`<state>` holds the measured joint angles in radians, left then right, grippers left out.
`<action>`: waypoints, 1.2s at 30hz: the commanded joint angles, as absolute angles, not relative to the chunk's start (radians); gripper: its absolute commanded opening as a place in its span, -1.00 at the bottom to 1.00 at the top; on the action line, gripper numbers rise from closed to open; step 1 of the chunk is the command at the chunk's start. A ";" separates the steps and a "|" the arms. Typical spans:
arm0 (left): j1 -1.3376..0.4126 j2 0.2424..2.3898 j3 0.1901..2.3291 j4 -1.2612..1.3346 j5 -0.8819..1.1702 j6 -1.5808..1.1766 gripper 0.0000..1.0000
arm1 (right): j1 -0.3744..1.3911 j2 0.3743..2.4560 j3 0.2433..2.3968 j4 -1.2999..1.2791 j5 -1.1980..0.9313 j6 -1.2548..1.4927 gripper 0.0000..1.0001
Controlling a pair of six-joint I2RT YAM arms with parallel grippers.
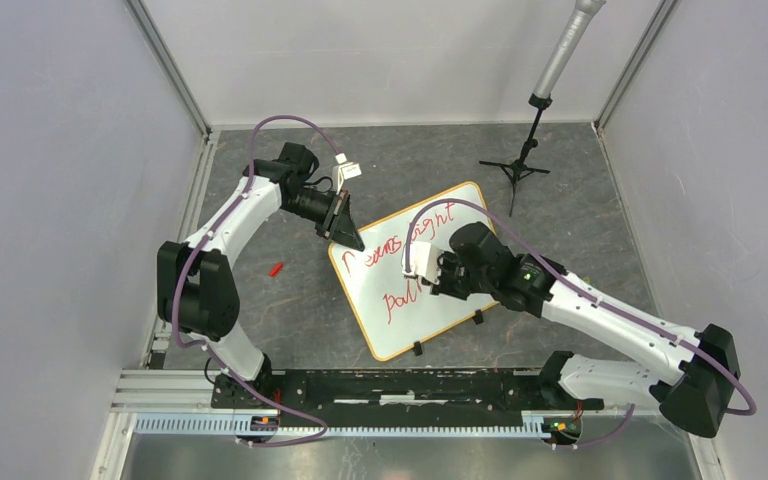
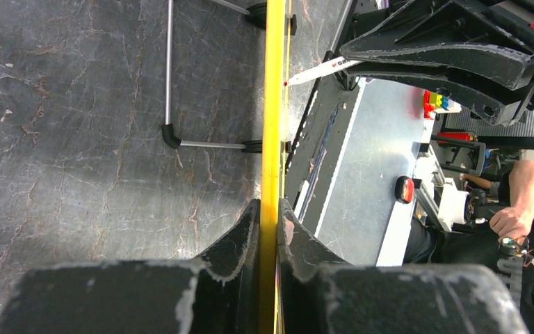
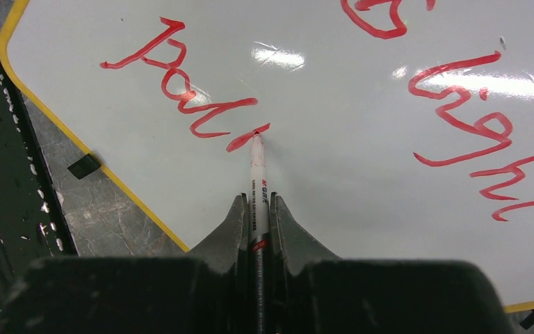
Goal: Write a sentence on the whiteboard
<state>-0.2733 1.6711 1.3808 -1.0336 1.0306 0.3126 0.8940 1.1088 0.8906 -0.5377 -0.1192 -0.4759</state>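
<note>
The whiteboard (image 1: 422, 325) lies tilted on the dark table, white with a yellow rim. My left gripper (image 1: 344, 229) is shut on its upper left edge; in the left wrist view the rim (image 2: 274, 104) runs edge-on between the jaws of that gripper (image 2: 271, 210). My right gripper (image 1: 428, 270) hovers over the board's middle, shut on a white marker (image 3: 258, 182). The marker's red tip touches the board at the end of a fresh stroke. The sentence (image 3: 188, 97) is red handwriting in two slanted lines; the lower line reads about "pat", the upper ends in "light" (image 3: 469, 115).
A small red cap (image 1: 276, 268) lies on the table left of the board. A black tripod with a grey pole (image 1: 532, 140) stands at the back right. Two black clips (image 1: 479, 319) sit on the board's near edge. A metal rail (image 1: 390, 385) runs along the front.
</note>
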 commanded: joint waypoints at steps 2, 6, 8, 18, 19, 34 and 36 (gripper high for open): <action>-0.278 1.684 1.401 -1.026 0.980 0.335 -0.95 | 0.876 1.107 0.927 -0.518 -0.082 -0.483 -1.00; -0.278 1.688 1.401 -1.027 0.981 0.336 -0.95 | 0.873 1.090 0.900 -0.527 -0.079 -0.489 -1.00; -0.279 1.689 1.402 -1.026 0.981 0.336 -0.95 | 0.873 1.080 0.882 -0.531 -0.079 -0.492 -1.00; -0.278 1.690 1.402 -1.026 0.982 0.334 -0.95 | 0.873 1.054 0.810 -0.558 -0.139 -0.489 -1.00; -0.278 1.690 1.403 -1.026 0.982 0.334 -0.95 | 0.873 1.052 0.807 -0.560 -0.139 -0.489 -1.00; -0.278 1.687 1.404 -1.026 0.983 0.334 -0.95 | 0.838 1.053 0.904 -0.553 -0.058 -0.482 -1.00; -0.279 1.686 1.404 -1.027 0.983 0.335 -0.95 | 0.832 1.056 0.909 -0.548 -0.052 -0.482 -1.00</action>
<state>-0.2726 1.6749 1.3819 -1.0344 1.0309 0.3126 0.8486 1.0592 0.8543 -0.5697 -0.0982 -0.4843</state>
